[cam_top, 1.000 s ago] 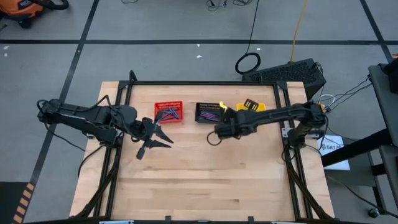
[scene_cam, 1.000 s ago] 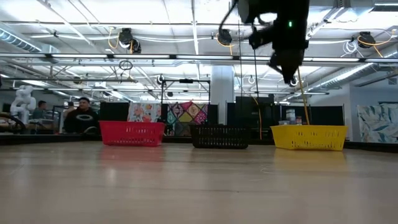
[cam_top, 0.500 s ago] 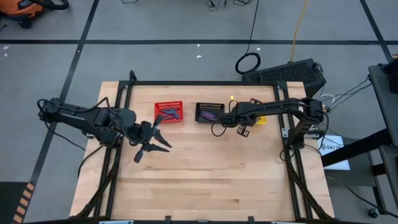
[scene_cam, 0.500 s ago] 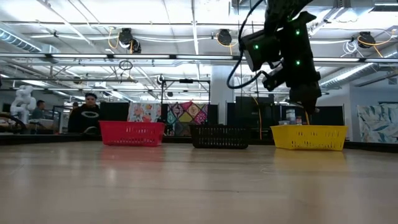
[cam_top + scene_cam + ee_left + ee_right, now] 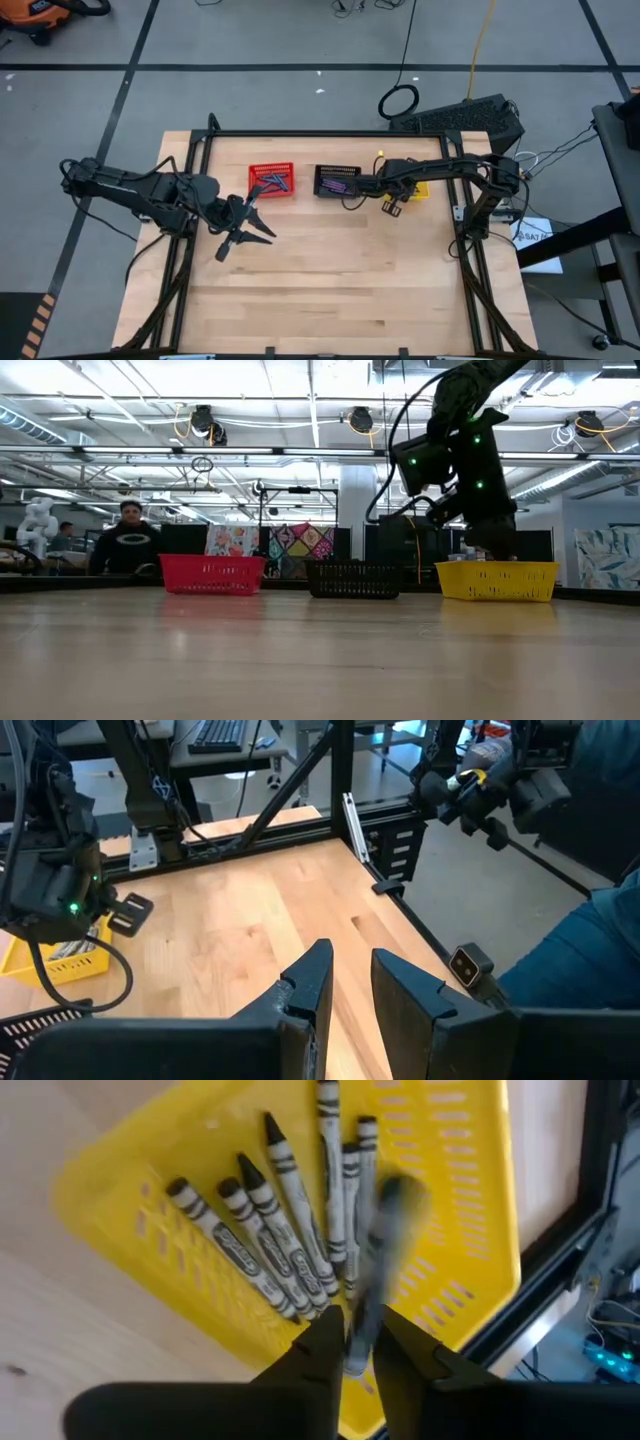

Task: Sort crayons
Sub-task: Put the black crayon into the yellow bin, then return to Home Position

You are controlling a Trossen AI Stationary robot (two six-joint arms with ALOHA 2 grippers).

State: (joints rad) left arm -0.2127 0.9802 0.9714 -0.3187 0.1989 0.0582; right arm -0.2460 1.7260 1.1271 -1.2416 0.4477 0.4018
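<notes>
Seven grey crayons (image 5: 290,1265) in yellow basket (image 5: 480,1230), three baskets.

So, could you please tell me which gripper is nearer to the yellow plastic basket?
The right. The right gripper hangs directly over the yellow plastic basket, a grey crayon between its fingers. The left gripper sits far off, beside the red basket.

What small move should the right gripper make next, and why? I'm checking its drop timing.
Probably open the fingers and let go. The right gripper hangs over the yellow basket with a grey crayon pinched between its fingers, above the grey crayons already lying inside. The left gripper waits open near the red basket.
</notes>
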